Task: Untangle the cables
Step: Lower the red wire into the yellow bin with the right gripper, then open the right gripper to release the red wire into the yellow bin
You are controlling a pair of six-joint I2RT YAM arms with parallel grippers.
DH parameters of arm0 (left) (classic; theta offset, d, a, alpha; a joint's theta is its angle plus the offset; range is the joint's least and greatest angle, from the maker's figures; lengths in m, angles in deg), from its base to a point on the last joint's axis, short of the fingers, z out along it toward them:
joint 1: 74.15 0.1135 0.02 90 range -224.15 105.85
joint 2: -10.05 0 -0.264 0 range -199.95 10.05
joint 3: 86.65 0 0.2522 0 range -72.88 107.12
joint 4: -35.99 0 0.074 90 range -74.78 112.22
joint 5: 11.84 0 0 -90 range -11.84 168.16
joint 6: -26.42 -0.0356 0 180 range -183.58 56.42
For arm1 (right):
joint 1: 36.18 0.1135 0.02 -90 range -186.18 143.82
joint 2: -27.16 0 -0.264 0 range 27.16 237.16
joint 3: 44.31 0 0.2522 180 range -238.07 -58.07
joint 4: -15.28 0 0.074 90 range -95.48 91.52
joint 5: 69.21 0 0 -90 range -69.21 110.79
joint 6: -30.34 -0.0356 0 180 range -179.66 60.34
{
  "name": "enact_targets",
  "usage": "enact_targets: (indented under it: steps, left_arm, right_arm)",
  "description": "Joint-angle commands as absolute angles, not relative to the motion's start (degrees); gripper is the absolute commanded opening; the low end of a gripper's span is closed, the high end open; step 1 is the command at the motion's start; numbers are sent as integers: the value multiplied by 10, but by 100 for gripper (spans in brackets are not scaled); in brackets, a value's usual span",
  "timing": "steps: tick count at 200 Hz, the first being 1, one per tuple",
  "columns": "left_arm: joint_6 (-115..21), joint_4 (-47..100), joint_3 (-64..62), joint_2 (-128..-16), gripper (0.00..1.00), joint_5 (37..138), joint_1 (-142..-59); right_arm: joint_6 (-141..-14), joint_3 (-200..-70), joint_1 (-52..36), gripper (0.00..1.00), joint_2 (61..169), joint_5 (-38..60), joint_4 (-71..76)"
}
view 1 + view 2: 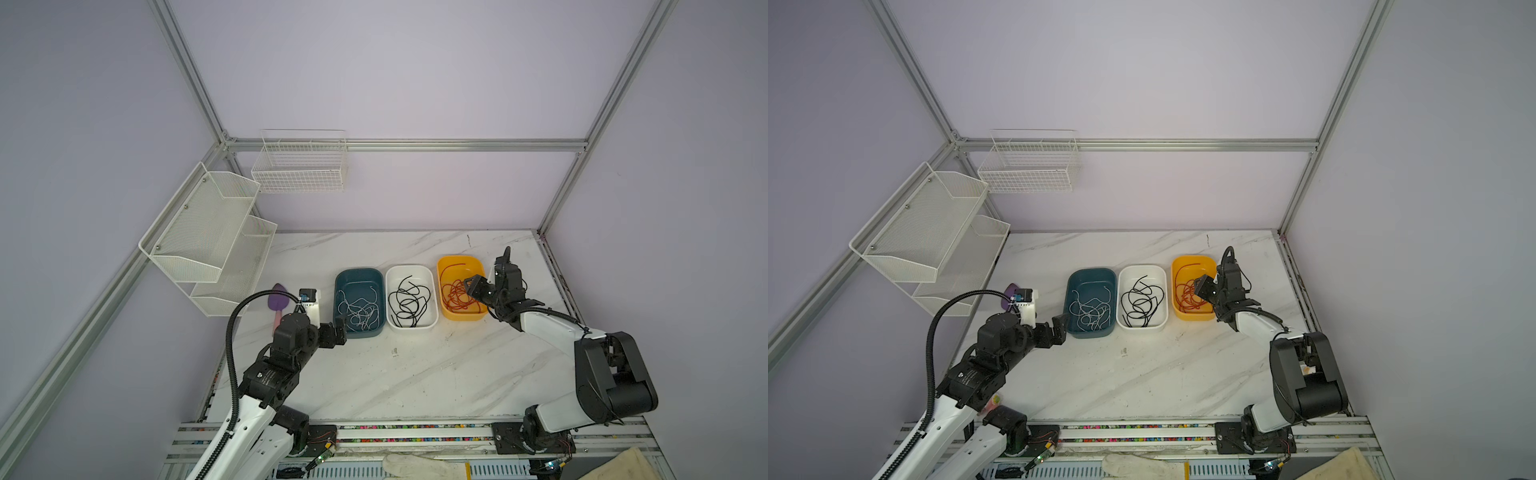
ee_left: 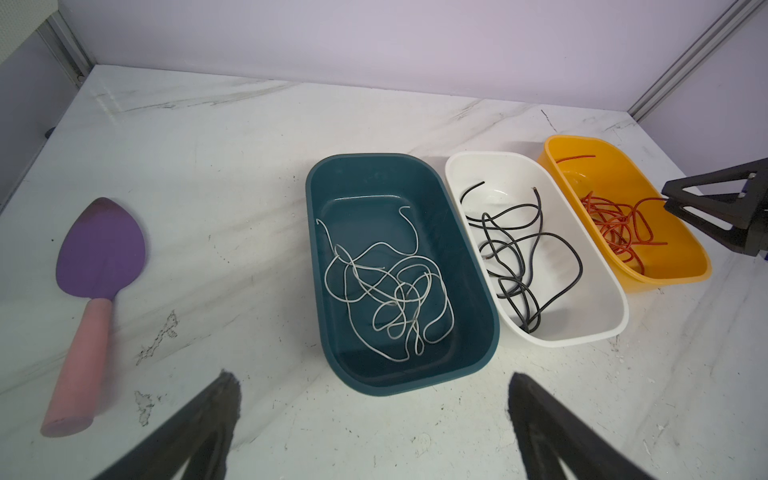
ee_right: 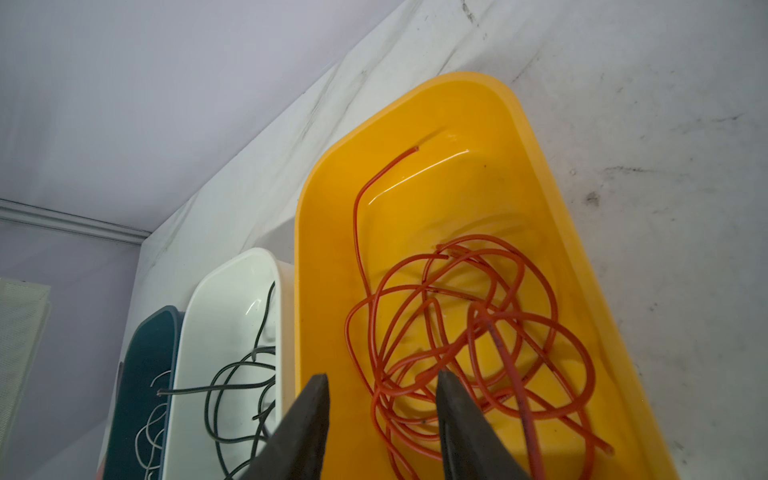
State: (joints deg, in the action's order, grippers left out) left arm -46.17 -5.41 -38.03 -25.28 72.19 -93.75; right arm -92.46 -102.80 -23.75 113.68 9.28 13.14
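Marble table (image 2: 228,187) holds teal bin (image 2: 407,386), white bin (image 2: 582,336), yellow bin (image 2: 673,278), spatula (image 2: 102,245).

Cables (image 1: 1139,305) in three adjacent bins (image 1: 1142,267)

We see white cables (image 2: 376,286) against a teal bin (image 2: 415,382), black cables (image 2: 519,249) against a white bin (image 2: 490,154), and orange-red cables (image 3: 469,332) against a yellow-orange bin (image 3: 324,291). The table (image 2: 208,166) is white marble with grey veining. The trowel (image 2: 99,257) has a purple blade and a pink handle. The walls (image 2: 374,41) are pale lilac.

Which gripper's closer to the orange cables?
Right. The right gripper hangs open over the orange cables in the yellow bin; the left gripper sits by the teal bin at the row's other end.
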Motion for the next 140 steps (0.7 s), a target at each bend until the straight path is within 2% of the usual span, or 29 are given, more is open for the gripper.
enact_targets:
  steps: [1, 49, 80, 140]
  left_arm:
    - [-460, -31, -404, -251, 100, 729, -940]
    - [-461, -31, -404, -254, 100, 729, -940]
    - [-460, -32, -404, -251, 100, 728, -940]
    - [-460, -30, -404, -251, 100, 729, -940]
  right_arm:
    - [-907, -1034, -240, 45, 1168, 110, 154]
    - [-910, -1066, -240, 44, 1246, 112, 173]
    - [-922, -1084, -240, 33, 1289, 97, 192]
    - [-929, -1134, -240, 33, 1329, 94, 181]
